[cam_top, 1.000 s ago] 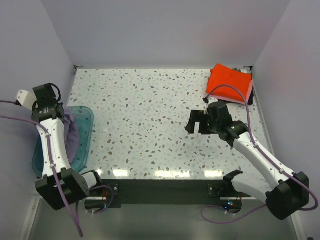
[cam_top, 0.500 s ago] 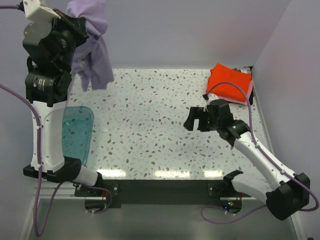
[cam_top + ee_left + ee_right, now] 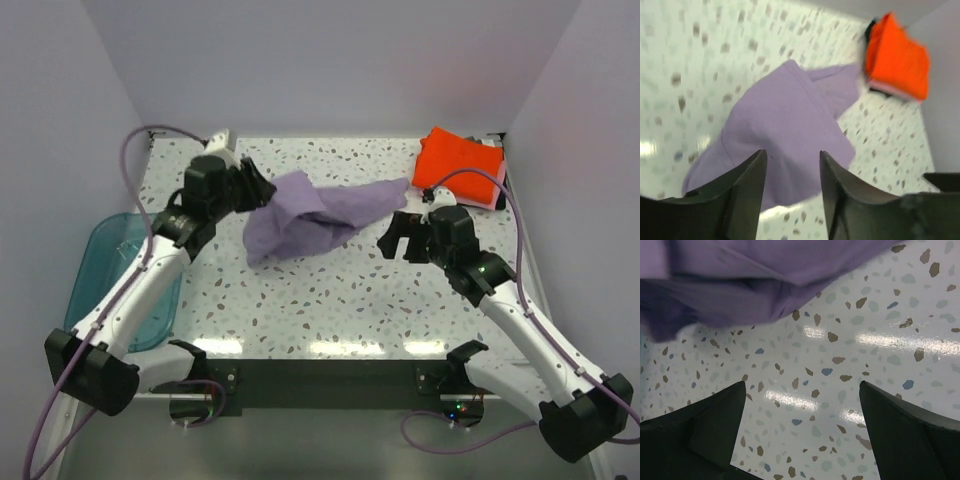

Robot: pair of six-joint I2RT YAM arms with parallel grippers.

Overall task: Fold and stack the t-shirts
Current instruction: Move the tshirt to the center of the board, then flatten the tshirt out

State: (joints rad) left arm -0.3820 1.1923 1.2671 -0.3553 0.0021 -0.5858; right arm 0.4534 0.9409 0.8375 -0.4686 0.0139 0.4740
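Speckled table (image 3: 330, 290) under lavender t-shirt (image 3: 310, 220), pale lilac walls (image 3: 330, 60) around

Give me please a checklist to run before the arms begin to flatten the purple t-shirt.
1. Lavender t-shirt out of the teal tub: ok; on the table: not yet, it is still in the air.
2. T-shirt spread flat: not ok, it is bunched.
3. Left jaws open, gripping nothing: ok.
4. Right jaws open and empty: ok.
5. Lavender sleeve apart from the folded orange t-shirt: cannot tell.
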